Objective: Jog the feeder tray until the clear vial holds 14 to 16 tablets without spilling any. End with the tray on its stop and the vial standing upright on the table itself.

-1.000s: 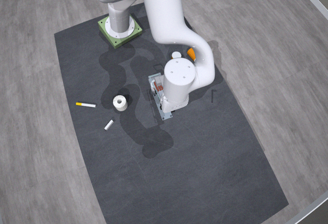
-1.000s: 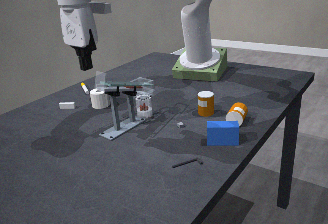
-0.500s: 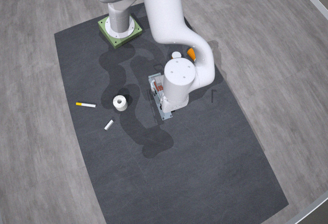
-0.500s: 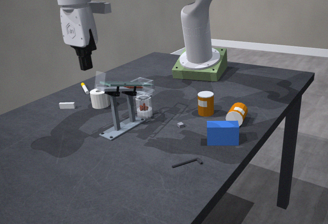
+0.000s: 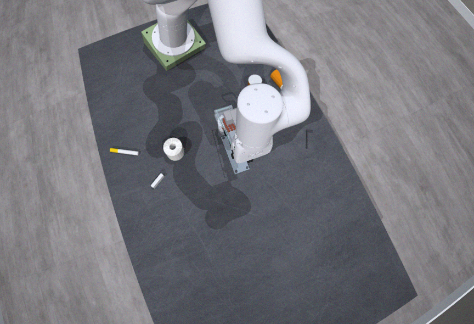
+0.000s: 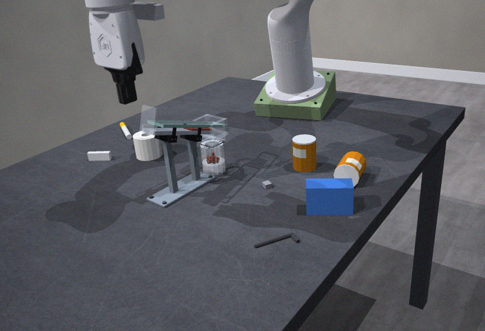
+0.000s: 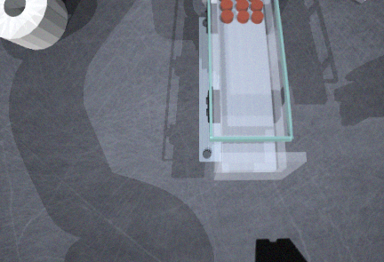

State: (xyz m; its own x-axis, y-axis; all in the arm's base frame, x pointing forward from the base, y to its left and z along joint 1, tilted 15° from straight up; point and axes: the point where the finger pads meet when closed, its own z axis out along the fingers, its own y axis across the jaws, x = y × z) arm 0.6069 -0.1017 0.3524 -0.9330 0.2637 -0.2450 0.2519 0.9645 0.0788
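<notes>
Exterior view shows the gripper (image 6: 126, 96) hanging well above the table (image 6: 117, 265), over the left end of the feeder tray (image 6: 187, 124), its dark fingers pressed together with nothing between them. The tray, a clear glass-edged trough, sits on two grey posts rising from a base plate (image 6: 162, 200) bolted to the table. Red tablets (image 7: 240, 1) lie in rows at the far end of the tray in the wrist view, while the near part of the trough is bare. Under the tray's right end stands the clear vial (image 6: 212, 157), upright, with a small heap of red tablets inside; their count cannot be read.

Left of the stand are a white tape roll (image 6: 145, 145), a yellow-tipped marker (image 6: 125, 130) behind it, and a small white block (image 6: 98, 155). To the right stand an upright orange pill bottle (image 6: 303, 153) with a white cap and a second orange bottle (image 6: 351, 168) lying on its side, just behind a blue box (image 6: 329, 196). A small grey cube (image 6: 266, 184) lies between the stand and the box, and a dark hex key (image 6: 276, 239) lies nearer the front edge. The arm rises from a green base (image 6: 325, 104) at the far side.
</notes>
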